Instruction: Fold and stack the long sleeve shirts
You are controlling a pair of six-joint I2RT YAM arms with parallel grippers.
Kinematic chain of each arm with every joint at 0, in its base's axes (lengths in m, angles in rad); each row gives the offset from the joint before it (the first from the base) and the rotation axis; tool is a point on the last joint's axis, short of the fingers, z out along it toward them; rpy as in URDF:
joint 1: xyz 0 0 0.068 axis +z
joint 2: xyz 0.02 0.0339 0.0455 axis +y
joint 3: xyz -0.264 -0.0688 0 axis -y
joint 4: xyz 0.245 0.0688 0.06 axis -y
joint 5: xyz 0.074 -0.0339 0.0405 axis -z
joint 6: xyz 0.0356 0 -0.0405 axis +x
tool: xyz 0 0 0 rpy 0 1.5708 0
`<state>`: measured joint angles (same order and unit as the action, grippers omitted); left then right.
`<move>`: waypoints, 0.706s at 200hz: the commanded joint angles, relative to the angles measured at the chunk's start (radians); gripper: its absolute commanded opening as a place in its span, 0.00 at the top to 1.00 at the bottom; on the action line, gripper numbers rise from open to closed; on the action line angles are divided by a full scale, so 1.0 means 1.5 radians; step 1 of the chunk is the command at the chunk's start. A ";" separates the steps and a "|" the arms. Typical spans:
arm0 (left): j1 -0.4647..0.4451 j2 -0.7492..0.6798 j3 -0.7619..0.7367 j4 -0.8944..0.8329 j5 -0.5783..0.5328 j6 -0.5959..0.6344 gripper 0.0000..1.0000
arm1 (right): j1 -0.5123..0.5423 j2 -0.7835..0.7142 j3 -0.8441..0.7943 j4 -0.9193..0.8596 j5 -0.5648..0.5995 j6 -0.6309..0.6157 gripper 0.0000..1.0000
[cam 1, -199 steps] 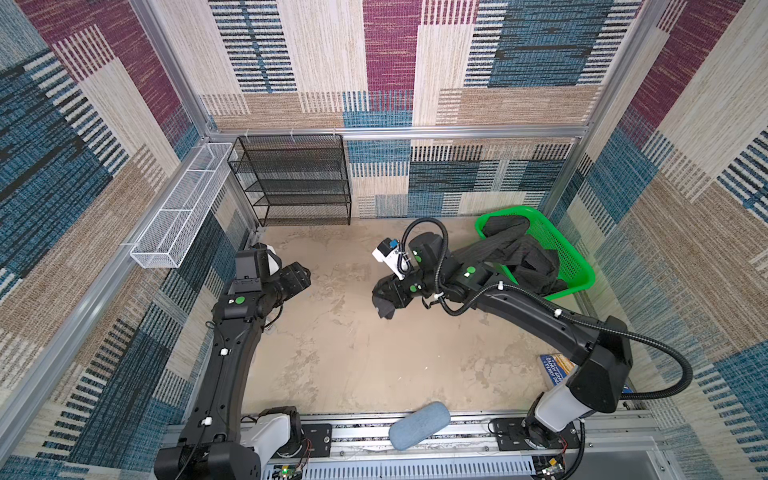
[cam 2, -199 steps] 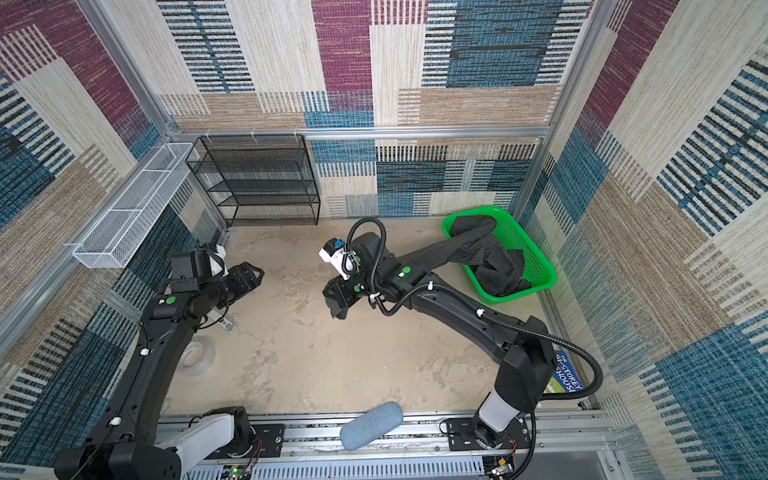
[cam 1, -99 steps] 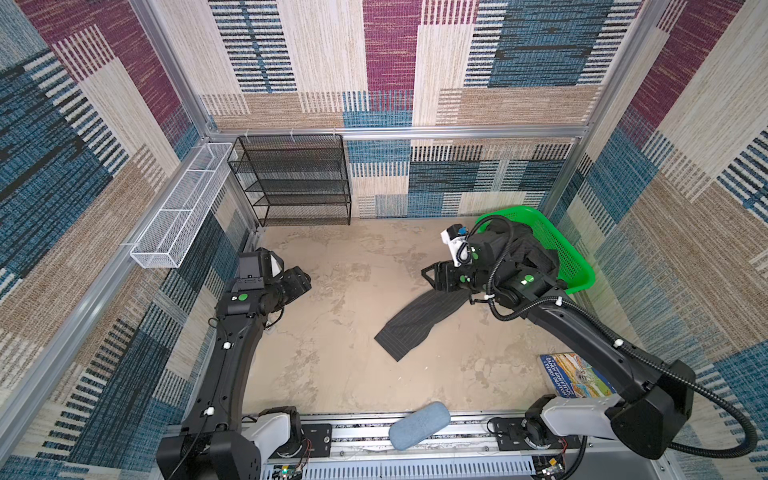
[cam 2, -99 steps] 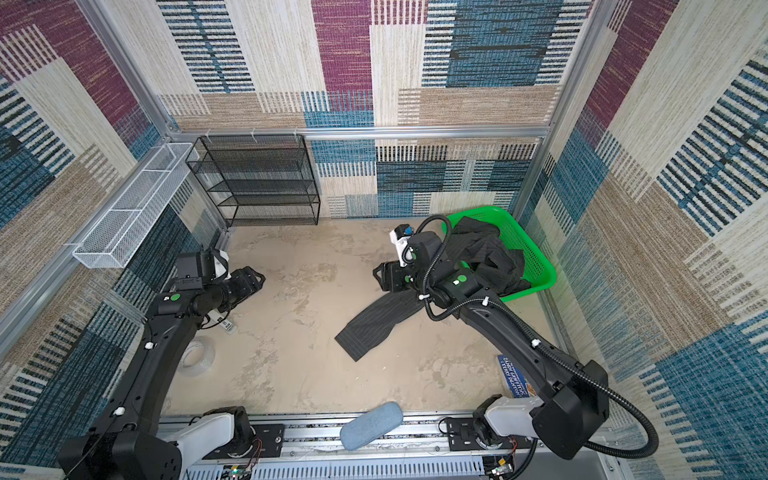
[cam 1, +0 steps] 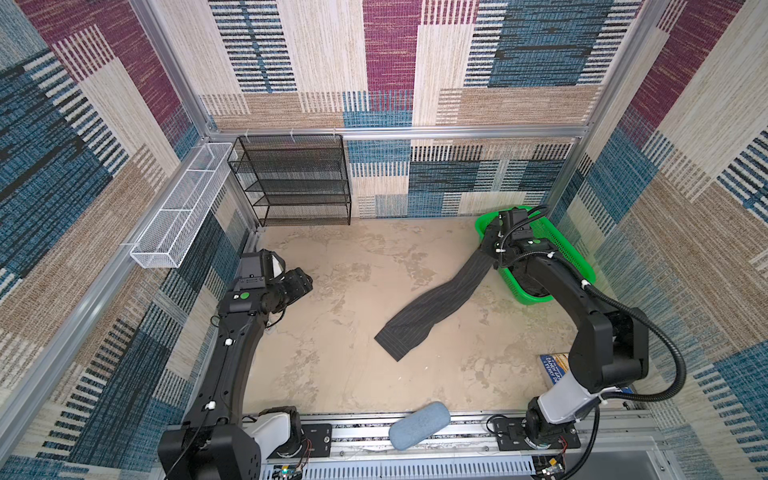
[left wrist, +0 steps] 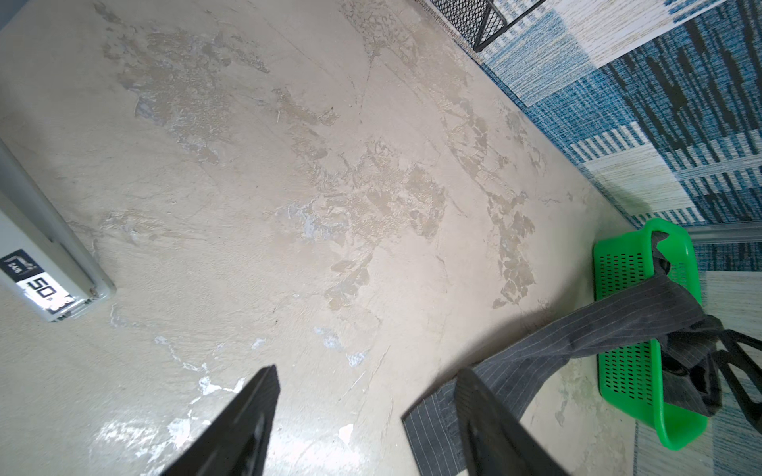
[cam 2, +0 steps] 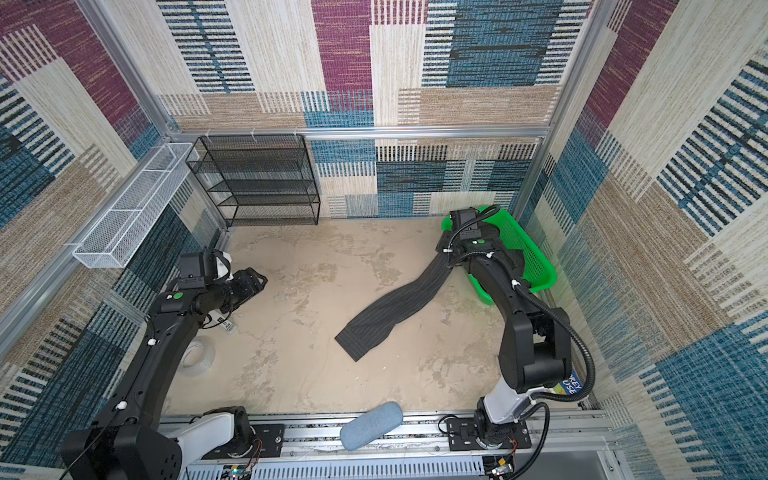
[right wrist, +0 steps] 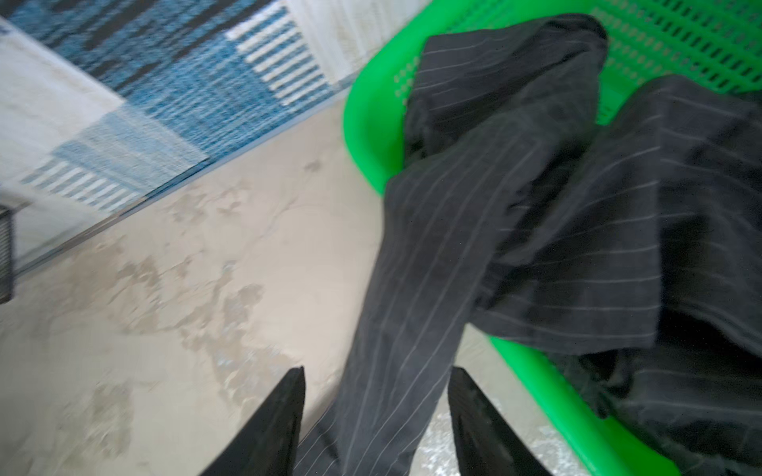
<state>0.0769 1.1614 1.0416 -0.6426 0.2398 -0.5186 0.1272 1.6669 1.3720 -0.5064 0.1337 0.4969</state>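
Observation:
The long sleeve shirt is dark charcoal with thin pale pinstripes, and its body [right wrist: 618,230] is bunched in the green basket [cam 1: 575,253]. One sleeve [cam 1: 436,303] hangs over the basket's rim and stretches across the tan table toward the middle, shown in both top views [cam 2: 395,301]. My right gripper [right wrist: 377,371] hovers at the basket's near-left rim [cam 1: 489,249], open. The sleeve runs between its fingers with gaps on both sides. Over at the table's left side, my left gripper [cam 1: 301,284] is open and empty [left wrist: 367,371], with the sleeve's cuff [left wrist: 437,420] beyond one finger.
A black mesh shelf [cam 1: 291,183] stands against the back wall and a white wire tray [cam 1: 183,212] hangs on the left wall. A blue-grey pad [cam 1: 419,424] lies on the front rail. A printed booklet [cam 1: 555,368] sits by the right arm's base, a tape roll [cam 2: 197,357] under the left arm.
My right gripper let go of the sleeve end at mid-table and swung back right to the basket. The sleeve now lies stretched on the table. The left arm barely moved.

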 commanded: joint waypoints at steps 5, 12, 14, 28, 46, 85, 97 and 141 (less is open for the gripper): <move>0.001 0.013 0.005 0.008 0.002 0.012 0.30 | -0.019 0.031 0.011 0.026 0.021 0.012 0.41; 0.001 0.016 0.005 0.010 0.005 0.012 0.30 | -0.024 0.036 0.011 0.029 0.024 0.012 0.41; 0.001 0.018 0.005 0.011 0.006 0.012 0.30 | -0.025 0.037 0.010 0.030 0.025 0.012 0.41; 0.001 0.025 0.004 0.016 0.010 0.011 0.30 | -0.034 0.043 0.009 0.042 0.020 0.010 0.41; 0.001 0.034 0.006 0.019 0.011 0.014 0.30 | -0.047 0.058 0.015 0.057 0.010 0.004 0.41; 0.001 0.036 0.009 0.019 0.013 0.018 0.31 | -0.064 0.090 0.030 0.122 -0.025 -0.019 0.51; 0.001 0.035 0.011 0.016 0.014 0.018 0.32 | -0.064 0.098 0.034 0.142 -0.033 -0.027 0.57; 0.001 0.020 0.008 0.011 0.010 0.013 0.34 | -0.064 0.080 0.043 0.184 -0.120 -0.080 0.89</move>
<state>0.0765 1.2098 1.0512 -0.6327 0.2459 -0.5098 0.0315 1.8175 1.4269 -0.3210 0.0582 0.4381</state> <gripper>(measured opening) 0.664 0.168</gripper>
